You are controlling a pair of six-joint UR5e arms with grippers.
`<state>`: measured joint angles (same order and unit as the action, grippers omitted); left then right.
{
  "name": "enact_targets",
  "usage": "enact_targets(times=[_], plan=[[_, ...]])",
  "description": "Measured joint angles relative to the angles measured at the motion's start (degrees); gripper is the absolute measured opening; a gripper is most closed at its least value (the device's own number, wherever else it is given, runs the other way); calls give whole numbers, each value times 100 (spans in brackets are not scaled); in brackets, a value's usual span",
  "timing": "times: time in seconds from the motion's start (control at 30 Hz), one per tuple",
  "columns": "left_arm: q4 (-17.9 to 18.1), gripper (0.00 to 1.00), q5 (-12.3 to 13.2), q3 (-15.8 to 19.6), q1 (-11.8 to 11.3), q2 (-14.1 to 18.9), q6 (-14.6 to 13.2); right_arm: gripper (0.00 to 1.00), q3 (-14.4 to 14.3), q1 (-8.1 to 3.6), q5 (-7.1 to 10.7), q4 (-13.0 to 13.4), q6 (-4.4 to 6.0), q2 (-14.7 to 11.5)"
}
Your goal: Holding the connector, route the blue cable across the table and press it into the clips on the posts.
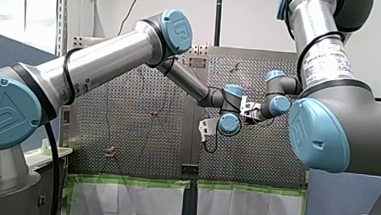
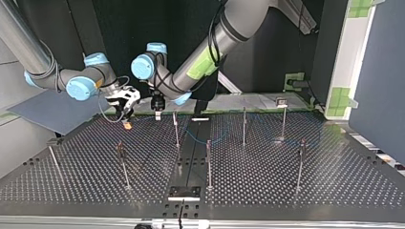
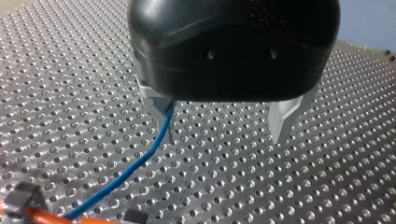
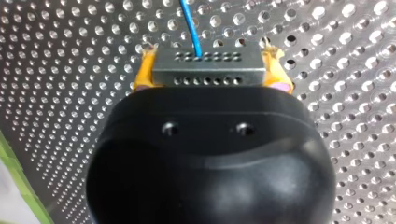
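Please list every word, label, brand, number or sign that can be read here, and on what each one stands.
No text reads as words or numbers.
White label on my right arm, front view: dark print, too small and blurred to read.
Blue joint cap on my left arm: embossed logo mark, letters not legible.
Top and wrist views: no writing shows.

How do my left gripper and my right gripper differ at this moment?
My left gripper has bare metal jaws; my right gripper has yellow-padded ones. The left's jaws stand open, holding nothing; the right's are shut on the grey connector. The blue cable runs past one left jaw, but starts at the connector in the right. Both have black bodies.
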<state>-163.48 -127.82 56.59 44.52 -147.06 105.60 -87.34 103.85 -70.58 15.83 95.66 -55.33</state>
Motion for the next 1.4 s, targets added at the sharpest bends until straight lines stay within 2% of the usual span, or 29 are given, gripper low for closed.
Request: enact_targets(times=[0.07, 0.1, 0.13, 0.17, 0.2, 0.23, 0.27, 0.3, 0.37, 0.4, 0.47, 0.57, 0.7, 0.97, 1.2, 1.4], plan=[[-10, 71, -38, -1, 5, -1, -27, 0, 0, 0, 0, 0, -4, -1], [-14, 71, -51, -1, 9, -1, -42, 0, 0, 0, 0, 0, -7, -1], [-15, 57, -56, -1, 11, -1, -50, 0, 0, 0, 0, 0, -11, -1], [-16, 49, -58, -1, 12, -1, -58, 0, 0, 0, 2, 0, -14, -1], [-17, 49, -60, -1, 13, -1, -64, 0, 0, 0, 4, 0, -17, -2], [-17, 40, -60, -1, 13, -1, -69, 0, 0, 0, 9, 0, -20, -4], [-17, 25, -59, -1, 13, -1, -74, 0, 0, 0, 11, -1, -23, -6], [-15, 25, -53, -1, 11, -1, -81, 0, 0, 0, 13, -2, -24, -7], [-15, 14, -39, -1, 8, -1, -87, 0, 0, 0, 15, -3, -26, -9], [-13, 14, -31, -1, 6, -1, -88, 0, 0, 0, 16, -5, -27, -10], [-12, 5, -30, -1, 6, -1, -90, 0, 0, 0, 17, -6, -31, -16], [-27, 0, -41, -20, 5, -1, -91, 0, 1, 0, 23, -8, -34, -22], [-157, 0, -112, -147, 17, -1, -96, 0, 6, 1, 39, -15, -33, -52], [-470, 0, -312, -388, 60, 21, -101, 0, 11, -7, 41, -22, 41, -358], [-589, 0, -487, -420, 104, 188, -68, 0, 12, 6, 44, -58, 108, -499], [-594, 0, -500, -422, 124, 372, -56, 0, 12, 42, 58, -143, 91, -511]])
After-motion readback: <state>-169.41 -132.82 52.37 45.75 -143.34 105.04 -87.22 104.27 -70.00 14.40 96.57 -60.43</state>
